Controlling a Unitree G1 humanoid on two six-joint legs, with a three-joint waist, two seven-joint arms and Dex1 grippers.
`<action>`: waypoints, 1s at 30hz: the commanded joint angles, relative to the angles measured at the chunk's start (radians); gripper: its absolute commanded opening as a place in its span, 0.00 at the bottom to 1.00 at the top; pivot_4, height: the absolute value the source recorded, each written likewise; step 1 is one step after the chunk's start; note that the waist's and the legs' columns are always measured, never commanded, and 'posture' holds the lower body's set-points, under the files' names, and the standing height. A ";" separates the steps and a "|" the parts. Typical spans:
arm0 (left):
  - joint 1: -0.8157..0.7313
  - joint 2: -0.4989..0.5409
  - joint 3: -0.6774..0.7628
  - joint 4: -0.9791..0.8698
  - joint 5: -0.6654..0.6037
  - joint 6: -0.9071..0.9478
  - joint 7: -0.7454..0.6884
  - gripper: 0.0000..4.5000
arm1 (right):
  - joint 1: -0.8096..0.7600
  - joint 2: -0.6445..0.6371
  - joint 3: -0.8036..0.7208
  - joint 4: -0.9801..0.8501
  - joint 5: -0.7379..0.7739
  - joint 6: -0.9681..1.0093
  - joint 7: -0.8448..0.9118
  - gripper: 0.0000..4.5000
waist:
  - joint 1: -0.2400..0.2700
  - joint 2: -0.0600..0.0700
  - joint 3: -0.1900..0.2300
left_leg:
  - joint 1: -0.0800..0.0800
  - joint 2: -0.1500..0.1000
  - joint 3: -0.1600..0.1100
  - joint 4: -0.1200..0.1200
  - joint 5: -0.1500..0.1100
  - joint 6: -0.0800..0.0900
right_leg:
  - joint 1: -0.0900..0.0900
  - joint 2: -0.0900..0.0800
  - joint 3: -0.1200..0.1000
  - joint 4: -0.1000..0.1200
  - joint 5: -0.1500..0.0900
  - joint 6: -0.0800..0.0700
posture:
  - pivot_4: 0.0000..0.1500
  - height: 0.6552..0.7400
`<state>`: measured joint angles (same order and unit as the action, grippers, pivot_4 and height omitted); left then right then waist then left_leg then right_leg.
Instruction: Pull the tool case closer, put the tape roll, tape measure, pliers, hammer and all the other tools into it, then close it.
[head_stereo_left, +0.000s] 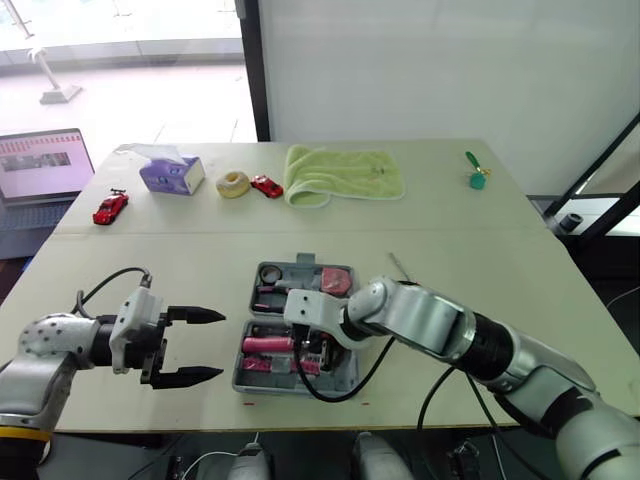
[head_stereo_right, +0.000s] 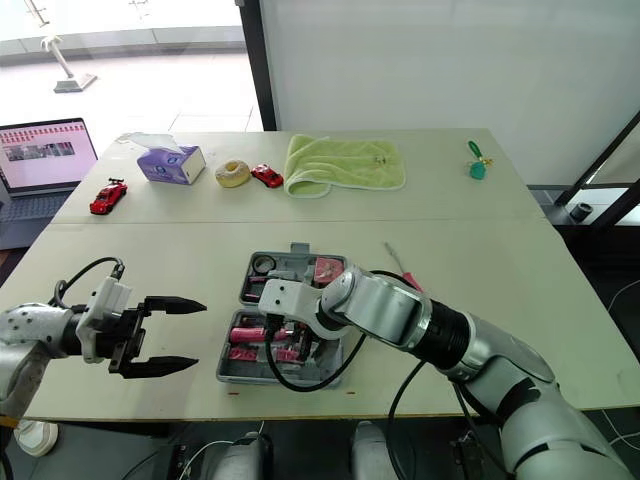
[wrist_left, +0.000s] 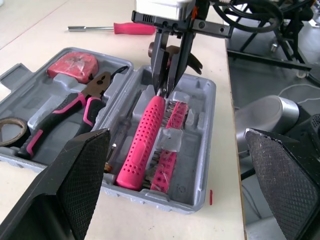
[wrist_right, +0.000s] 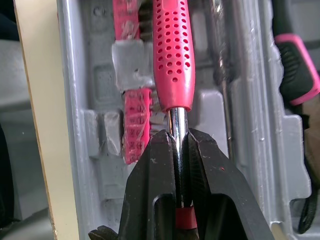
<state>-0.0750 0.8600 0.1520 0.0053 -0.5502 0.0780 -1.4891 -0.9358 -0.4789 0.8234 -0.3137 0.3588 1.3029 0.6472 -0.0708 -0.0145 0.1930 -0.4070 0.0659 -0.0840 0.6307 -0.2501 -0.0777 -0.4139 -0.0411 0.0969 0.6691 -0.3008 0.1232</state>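
Note:
The grey tool case (head_stereo_left: 345, 383) lies open near the table's front edge. My right gripper (wrist_right: 180, 137) is over its near half, shut on the metal shaft of the pink-handled hammer (wrist_right: 173, 50), which lies along a slot in the case. The far half holds pink-and-black pliers (wrist_left: 85, 107), a red tape measure (wrist_left: 75, 65) and a tape roll (wrist_left: 10, 129). A red-handled screwdriver (head_stereo_right: 400, 268) lies on the table to the right of the case. My left gripper (head_stereo_left: 222, 346) hangs open just left of the case, holding nothing.
Along the back of the table are a purple tissue box (head_stereo_left: 172, 173), a cream ring (head_stereo_left: 233, 184), two red toy cars (head_stereo_left: 110, 207), a green towel (head_stereo_left: 343, 173) and a small green object (head_stereo_left: 477, 177). A laptop (head_stereo_left: 40, 165) stands at the far left.

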 joint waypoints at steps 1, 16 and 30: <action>-0.012 0.003 0.027 -0.010 -0.006 -0.008 0.006 1.00 | -0.033 0.020 -0.035 -0.014 -0.020 -0.010 -0.003 0.02 | -0.001 0.000 0.000 | 0.000 0.000 0.000 0.000 0.000 0.000 | 0.000 0.000 0.000 0.000 0.000 0.000 | 1.00 1.00; -0.005 0.006 0.027 -0.030 -0.012 0.003 0.016 1.00 | 0.010 0.010 0.035 0.050 -0.074 -0.020 0.005 0.02 | 0.000 0.000 0.000 | 0.000 0.000 0.000 0.000 0.000 0.000 | 0.000 0.000 0.000 0.000 0.000 0.000 | 1.00 1.00; -0.012 0.004 0.021 -0.034 -0.013 0.010 0.024 1.00 | 0.005 0.037 0.028 0.080 -0.096 -0.021 0.015 0.02 | -0.001 0.000 0.000 | 0.000 0.000 0.000 0.000 0.000 0.000 | 0.000 0.000 0.000 0.000 0.000 0.000 | 1.00 1.00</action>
<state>-0.0815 0.8599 0.1519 -0.0032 -0.5527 0.0858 -1.4672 -0.9105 -0.4574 0.8770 -0.2245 0.2781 1.2830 0.6647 -0.0714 -0.0144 0.1930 -0.4070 0.0659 -0.0840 0.6306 -0.2501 -0.0777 -0.4142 -0.0410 0.0969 0.6691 -0.3008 0.1232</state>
